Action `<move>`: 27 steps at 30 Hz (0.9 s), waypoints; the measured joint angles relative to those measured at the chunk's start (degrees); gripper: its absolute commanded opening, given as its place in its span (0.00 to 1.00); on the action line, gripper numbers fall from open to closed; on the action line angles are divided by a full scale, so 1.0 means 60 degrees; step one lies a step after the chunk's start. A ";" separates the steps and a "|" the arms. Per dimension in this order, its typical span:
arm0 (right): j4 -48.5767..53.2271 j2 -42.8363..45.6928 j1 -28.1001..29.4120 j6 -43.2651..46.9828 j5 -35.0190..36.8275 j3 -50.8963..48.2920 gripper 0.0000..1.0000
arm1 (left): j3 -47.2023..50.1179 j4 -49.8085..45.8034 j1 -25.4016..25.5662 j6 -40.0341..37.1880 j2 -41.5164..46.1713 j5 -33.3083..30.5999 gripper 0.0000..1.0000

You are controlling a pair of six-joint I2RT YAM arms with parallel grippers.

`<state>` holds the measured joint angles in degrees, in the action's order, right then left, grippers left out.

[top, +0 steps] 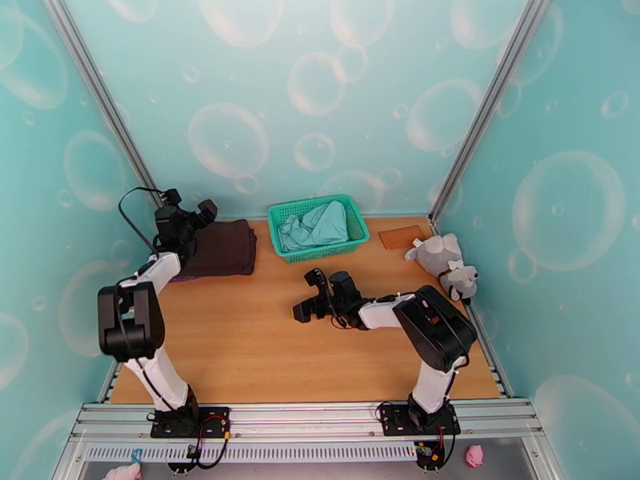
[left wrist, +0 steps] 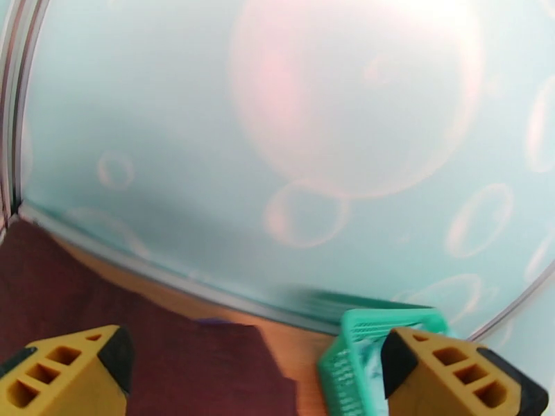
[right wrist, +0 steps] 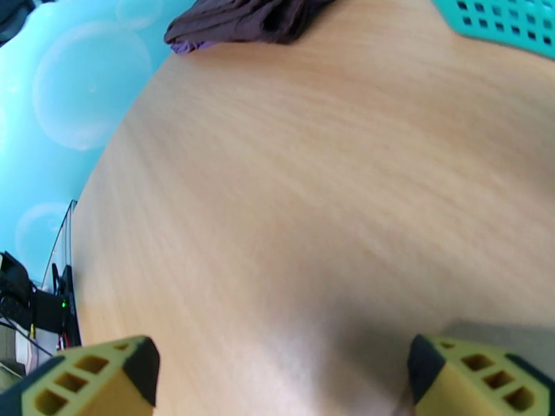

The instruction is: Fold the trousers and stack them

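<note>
The trousers (top: pixel 222 248) lie folded into a dark brown rectangle at the far left of the table, left of the green basket. My left gripper (top: pixel 190 203) hovers open over their back left corner, nothing between its fingers. In the left wrist view the brown fabric (left wrist: pixel 187 362) lies below the spread yellow fingers (left wrist: pixel 69 372). My right gripper (top: pixel 305 294) stands open low over the bare middle of the table, well apart from the trousers. In the right wrist view the folded trousers (right wrist: pixel 250 15) sit far ahead at the top edge.
A green mesh basket (top: pixel 352 226) holding a pale teal garment (top: pixel 316 224) stands at the back centre. A purple cloth (right wrist: pixel 191 46) peeks from under the trousers. A grey plush toy (top: pixel 444 266) and a brown card (top: pixel 402 236) lie at the back right.
</note>
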<state>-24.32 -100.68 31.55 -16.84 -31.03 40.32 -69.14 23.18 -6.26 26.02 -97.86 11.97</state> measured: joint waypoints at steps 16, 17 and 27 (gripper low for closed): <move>-0.2357 0.9238 -0.3705 -0.0943 0.5428 -0.5548 0.99 | 0.9052 0.1501 0.0780 -0.0885 0.6003 -0.4932 0.99; -0.2401 0.9650 -0.3712 -0.0805 0.5920 -0.5734 0.99 | 0.9395 0.2164 0.0776 -0.1140 0.5654 -0.4940 1.00; -0.3912 0.9446 -0.4652 0.0565 0.7766 -0.6641 0.99 | 0.9726 0.6717 0.0834 -0.3016 0.2561 -0.3712 1.00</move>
<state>-47.79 -44.01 3.64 -13.45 15.57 0.47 -10.79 63.48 -1.26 7.92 -82.50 -10.31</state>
